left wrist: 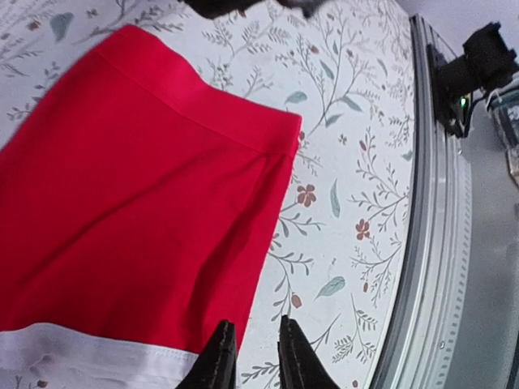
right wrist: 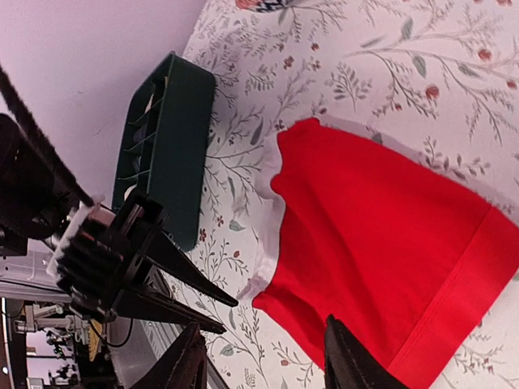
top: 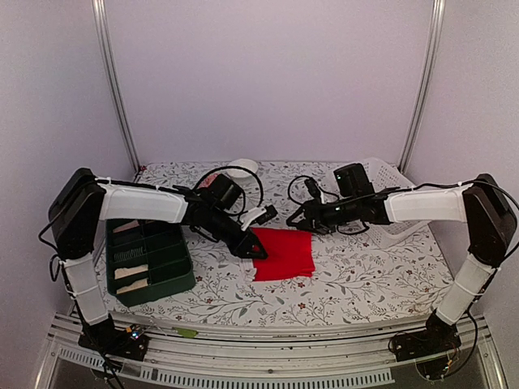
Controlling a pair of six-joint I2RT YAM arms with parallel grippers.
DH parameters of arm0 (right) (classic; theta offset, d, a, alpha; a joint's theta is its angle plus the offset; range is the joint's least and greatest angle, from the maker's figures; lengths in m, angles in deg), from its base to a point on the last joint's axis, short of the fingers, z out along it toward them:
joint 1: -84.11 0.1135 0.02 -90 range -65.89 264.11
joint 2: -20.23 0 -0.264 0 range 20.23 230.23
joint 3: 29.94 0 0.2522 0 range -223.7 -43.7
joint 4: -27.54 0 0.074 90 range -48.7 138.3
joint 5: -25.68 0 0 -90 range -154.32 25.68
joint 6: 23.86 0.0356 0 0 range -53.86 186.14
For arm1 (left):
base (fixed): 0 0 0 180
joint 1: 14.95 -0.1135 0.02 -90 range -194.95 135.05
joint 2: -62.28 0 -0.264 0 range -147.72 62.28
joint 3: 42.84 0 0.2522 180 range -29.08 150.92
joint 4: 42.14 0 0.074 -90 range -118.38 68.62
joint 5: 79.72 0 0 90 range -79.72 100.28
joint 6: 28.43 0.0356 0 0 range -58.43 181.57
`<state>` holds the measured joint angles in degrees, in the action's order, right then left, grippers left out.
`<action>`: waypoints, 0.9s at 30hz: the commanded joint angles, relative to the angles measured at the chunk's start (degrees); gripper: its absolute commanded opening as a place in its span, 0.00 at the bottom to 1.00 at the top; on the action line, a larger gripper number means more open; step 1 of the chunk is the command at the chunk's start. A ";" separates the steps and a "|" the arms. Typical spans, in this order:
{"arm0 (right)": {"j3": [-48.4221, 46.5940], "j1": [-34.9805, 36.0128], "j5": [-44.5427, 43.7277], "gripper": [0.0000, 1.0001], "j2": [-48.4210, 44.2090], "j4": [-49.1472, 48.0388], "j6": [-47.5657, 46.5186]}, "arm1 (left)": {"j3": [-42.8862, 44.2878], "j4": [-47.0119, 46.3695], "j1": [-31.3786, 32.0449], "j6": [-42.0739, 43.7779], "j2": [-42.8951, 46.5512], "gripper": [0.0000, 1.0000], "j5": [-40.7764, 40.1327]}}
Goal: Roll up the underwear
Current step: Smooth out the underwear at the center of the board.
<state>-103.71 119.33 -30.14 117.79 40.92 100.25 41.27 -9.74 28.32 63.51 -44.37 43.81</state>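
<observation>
As seen from above, the red underwear [top: 282, 253] lies flat on the bench [top: 365, 271], with the left gripper [top: 250, 248] at its left edge and the right gripper [top: 311, 225] at its far right corner.

Left wrist: jaws narrowly apart, bench showing between them, just beside the white waistband [left wrist: 89, 352]; nothing clamped.

Right wrist: jaws wide, straddling the cloth's edge; nothing clamped.

Judgement: each gripper should pinch the edge squarely, level with the other, so the roll starts straight and tight.
</observation>
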 commanded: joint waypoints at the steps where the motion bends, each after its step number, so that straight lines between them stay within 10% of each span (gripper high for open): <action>1: 2.68 0.07 -2.05 0.46 -0.27 3.11 0.41 | -0.15 2.20 1.43 0.96 -4.39 0.18 -1.97; 13: 4.93 4.15 1.92 0.21 7.73 0.89 0.60 | -8.91 4.13 0.98 -0.63 -5.02 0.00 -9.34; 27: 13.03 6.03 5.16 0.12 14.77 -1.45 -7.77 | -14.37 -2.84 1.63 -4.84 6.81 0.11 -9.74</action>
<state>-93.48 124.54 -25.44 129.01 37.61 96.47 27.89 -11.03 29.78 60.21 -40.68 35.12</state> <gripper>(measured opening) 0.121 0.104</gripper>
